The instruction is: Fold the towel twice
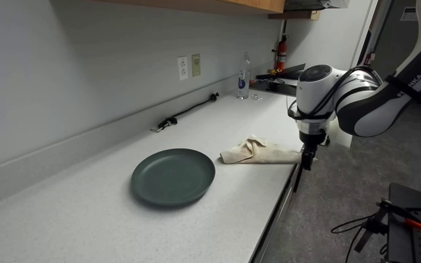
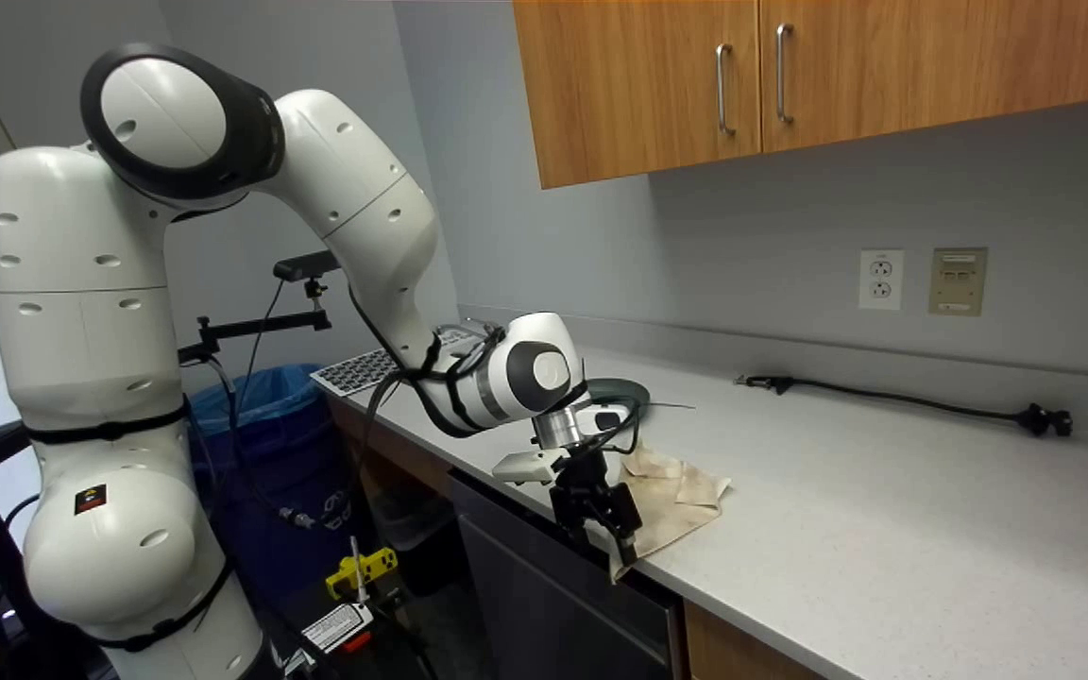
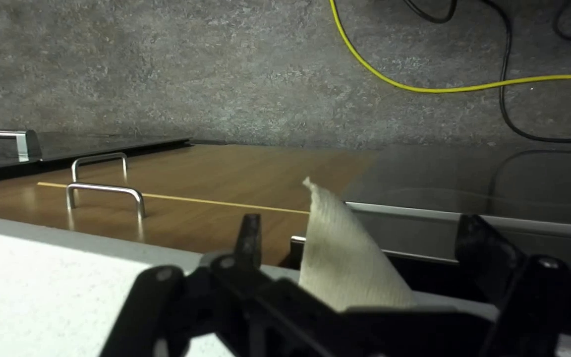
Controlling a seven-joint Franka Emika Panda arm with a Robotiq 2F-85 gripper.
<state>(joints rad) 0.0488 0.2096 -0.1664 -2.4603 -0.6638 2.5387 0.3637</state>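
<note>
Apparently poised, Robotiq gripper [image 3: 360, 225] straddles corner of cream towel [image 1: 265, 153];
jaws apart, empty; overhang past countertop [image 1: 196, 237] likely eases pinching.

Illumination is subdued and diffuse. In both exterior views, a soft-edged shadow darkens the wall [image 1: 122, 54] beneath the cabinets [image 2: 638, 85]; in an exterior view, the plate [image 1: 174, 177] casts a faint shadow at its lower left. Wrist view: the counter [image 3: 42, 292], lower left, is nearly washed out; the handles [image 3: 107, 188] glint; the foreground gripper [image 3: 360, 223] is dark and out of focus.
</note>
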